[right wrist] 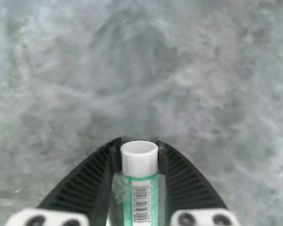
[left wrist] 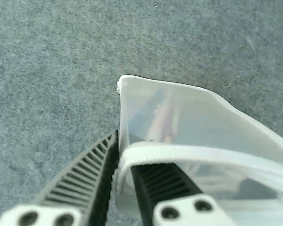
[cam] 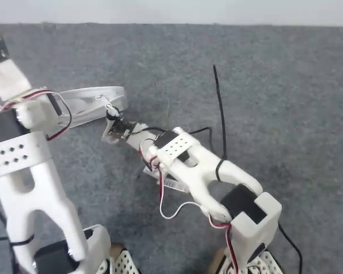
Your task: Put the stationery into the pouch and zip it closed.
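A translucent white pouch [left wrist: 188, 117] with a white zipper band [left wrist: 203, 153] hangs from my left gripper [left wrist: 123, 155], which is shut on its end by the zipper. Blurred stationery shapes show through its wall. In the high view the pouch [cam: 94, 103] reaches rightward from the left arm [cam: 23, 131], just above the grey carpet. My right gripper [right wrist: 139, 150] is closing on a glue stick [right wrist: 139, 188] with a white cap and green label, lying lengthwise between the fingers over bare carpet. The right arm [cam: 188, 162] stretches toward the pouch's free end.
Grey carpet [cam: 274, 85] covers the table. A thin black cable [cam: 220, 114] runs from the far middle to the right arm. A small white barcoded piece [cam: 172, 184] shows under that arm. Both arm bases stand at the near edge.
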